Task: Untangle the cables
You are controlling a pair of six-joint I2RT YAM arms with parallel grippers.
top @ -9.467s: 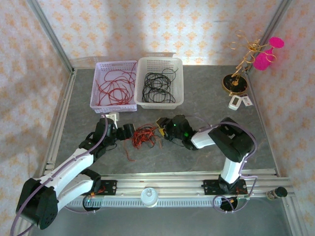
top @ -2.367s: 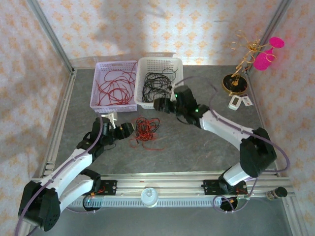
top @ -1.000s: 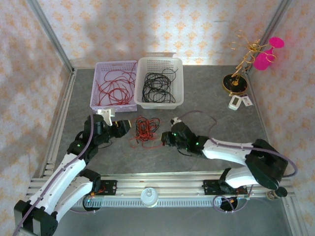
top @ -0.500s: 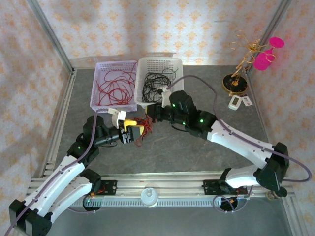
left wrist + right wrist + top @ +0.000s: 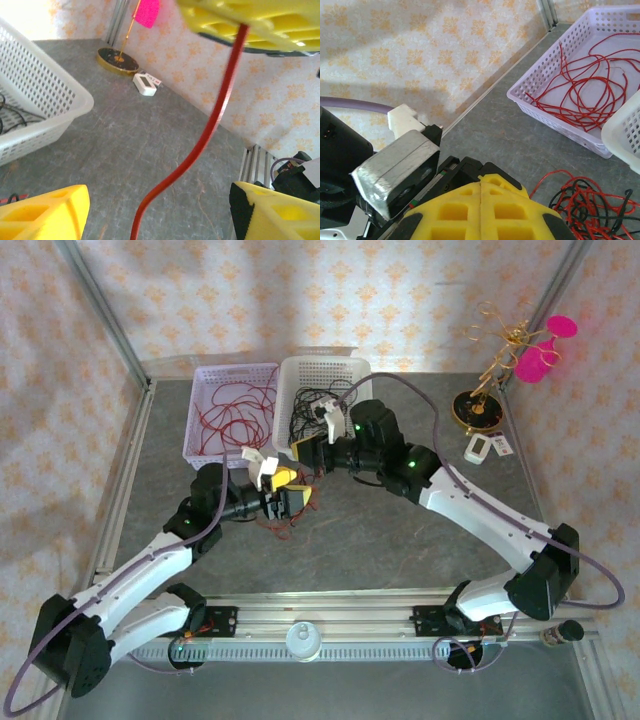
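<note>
A small tangle of thin red and black wires [image 5: 582, 206] lies flat on the grey table [image 5: 520, 145], with black loops threaded through curly red ones and a few red ends straggling out at its edge. One long red strand [image 5: 216, 117] rises in a smooth, gentle S-curve, lifted clear of the table.

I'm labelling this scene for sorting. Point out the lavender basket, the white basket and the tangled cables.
lavender basket [image 5: 215, 459]: top view, near wall.
white basket [image 5: 45, 87]: left wrist view, mesh side wall.
tangled cables [image 5: 580, 205]: right wrist view, middle of the clump.
</note>
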